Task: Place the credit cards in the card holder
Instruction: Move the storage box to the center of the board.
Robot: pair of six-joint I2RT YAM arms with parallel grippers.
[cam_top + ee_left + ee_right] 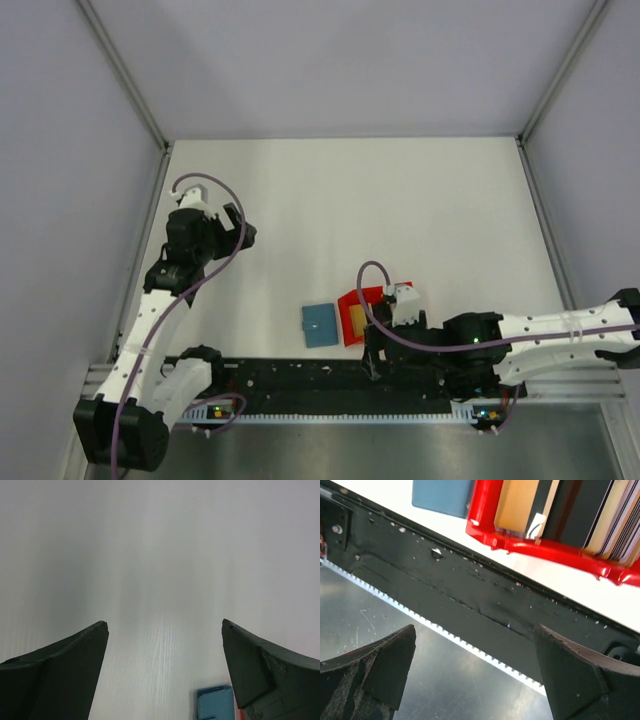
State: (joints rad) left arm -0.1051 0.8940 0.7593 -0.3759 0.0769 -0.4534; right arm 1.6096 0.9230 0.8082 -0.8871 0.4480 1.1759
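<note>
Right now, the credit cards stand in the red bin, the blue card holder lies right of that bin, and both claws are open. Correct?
Not quite: the card holder lies left of the red bin, as the top external view shows. The credit cards do stand in the bin, and the left claw and right claw are open.

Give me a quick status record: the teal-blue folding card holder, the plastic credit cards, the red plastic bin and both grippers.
card holder: teal-blue flat folding wallet, looks closed, lying on the white table beside the red plastic bin, on its left in the top view
credit cards: black, gold and white thin plastic cards, all inside the bin
left gripper: open, empty, above bare table, away from the wallet
right gripper: open, empty, over the table's near edge by the bin
progress: no card lifted out yet
</note>
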